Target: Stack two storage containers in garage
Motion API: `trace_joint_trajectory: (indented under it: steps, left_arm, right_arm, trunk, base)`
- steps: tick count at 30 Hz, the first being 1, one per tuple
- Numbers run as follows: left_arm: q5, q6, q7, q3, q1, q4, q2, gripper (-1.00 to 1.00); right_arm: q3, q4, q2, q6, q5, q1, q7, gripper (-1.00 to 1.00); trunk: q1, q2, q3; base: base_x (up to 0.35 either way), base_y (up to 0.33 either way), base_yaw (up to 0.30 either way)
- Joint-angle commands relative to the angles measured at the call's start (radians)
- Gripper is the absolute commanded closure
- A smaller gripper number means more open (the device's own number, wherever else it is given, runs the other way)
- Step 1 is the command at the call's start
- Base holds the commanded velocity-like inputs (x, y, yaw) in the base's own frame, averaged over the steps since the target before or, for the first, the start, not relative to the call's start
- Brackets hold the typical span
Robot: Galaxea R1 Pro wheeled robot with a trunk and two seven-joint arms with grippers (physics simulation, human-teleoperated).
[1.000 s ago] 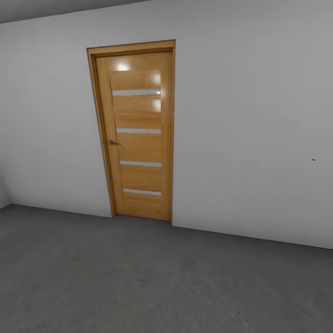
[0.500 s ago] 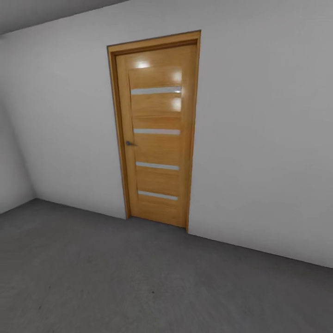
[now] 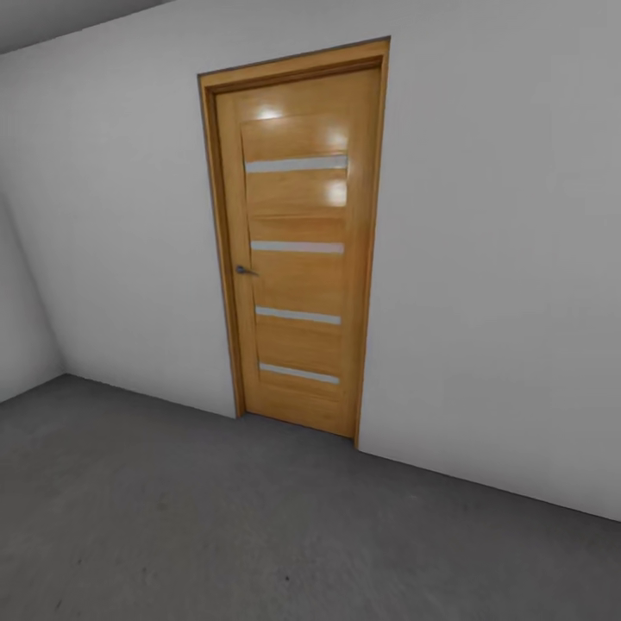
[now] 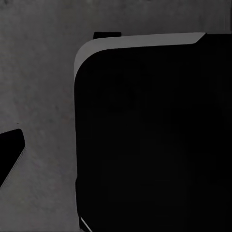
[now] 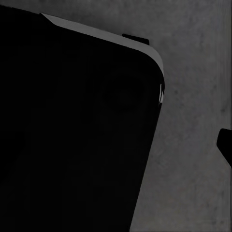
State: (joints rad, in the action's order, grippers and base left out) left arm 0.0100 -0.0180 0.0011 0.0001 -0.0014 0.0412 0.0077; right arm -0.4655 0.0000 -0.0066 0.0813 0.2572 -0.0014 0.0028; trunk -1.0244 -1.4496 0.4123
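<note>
The whole picture has shifted since a moment ago, so the camera has turned and rolled closer: the wooden door [image 3: 297, 246] now looks bigger and sits a bit more to 3 o'clock, but the door itself has not moved. At 9 o'clock a corner of the white wall [image 3: 112, 216] shows, the door stands in the middle, and more wall runs on toward 3 o'clock. The floor [image 3: 216, 526] is dark grey concrete, so this looks like the garage. No storage container is in sight here. I think such a bin is light and stiff with smooth walls, best held by its rim. Both wrist views show a big black body part over grey floor, so I cannot tell how open either hand is.
</note>
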Motion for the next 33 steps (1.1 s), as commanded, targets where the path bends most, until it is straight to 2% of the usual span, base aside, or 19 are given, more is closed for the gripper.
trace_joint_trajectory:
  steps: [1, 33]
  left_arm:
    - [0.001, -0.002, 0.000, -0.001, 0.000, 0.000, 0.000, -1.00]
    - [0.002, -0.002, 0.000, 0.007, 0.000, 0.000, 0.000, -1.00]
  right_arm:
    - [-0.009, 0.000, -0.001, 0.003, 0.010, 0.000, 0.000, -1.00]
    - [-0.009, 0.000, -0.002, 0.003, 0.010, 0.000, -0.001, -1.00]
  trunk:
    - [-0.001, 0.000, 0.001]
    - [-0.001, 0.000, 0.001]
  base:
    - [0.322, 0.000, 0.001]
    - [0.322, 0.000, 0.000]
